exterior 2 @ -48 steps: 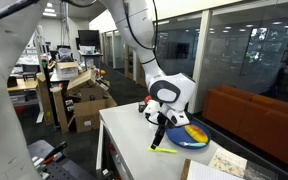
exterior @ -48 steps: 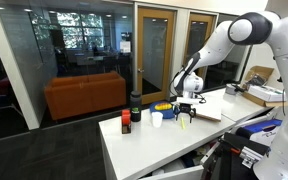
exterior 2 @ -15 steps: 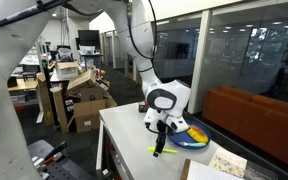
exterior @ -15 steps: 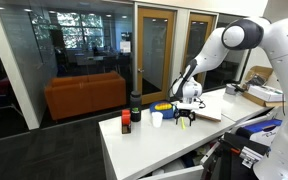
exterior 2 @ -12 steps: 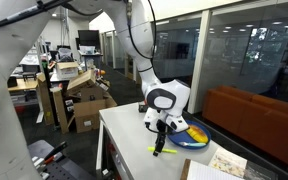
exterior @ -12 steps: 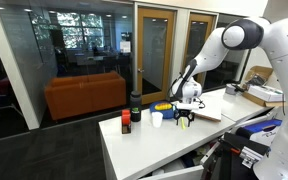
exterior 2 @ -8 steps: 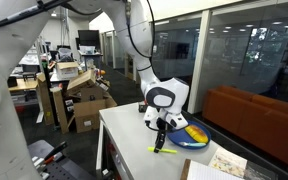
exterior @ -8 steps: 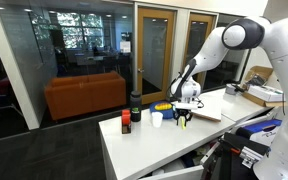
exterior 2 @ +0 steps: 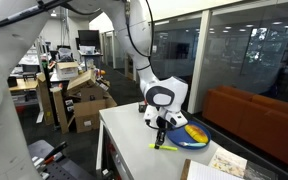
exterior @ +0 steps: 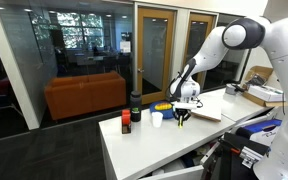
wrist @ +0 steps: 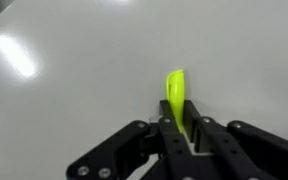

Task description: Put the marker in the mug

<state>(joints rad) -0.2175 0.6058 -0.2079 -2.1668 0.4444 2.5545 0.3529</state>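
The tool (wrist: 181,128), its fingers pressed together on the yellow-green marker (wrist: 175,92), is down at the white tabletop (wrist: 64,80), with the blue plate (exterior: 163,108) close beside it in an exterior view.

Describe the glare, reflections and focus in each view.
Wrist view: a bright glare patch lies on the white table, upper left; the marker between the fingers of the gripper looks soft-edged. In an exterior view, the glass wall carries pale reflections. In both exterior views the lighting is even and no hard shadows show.
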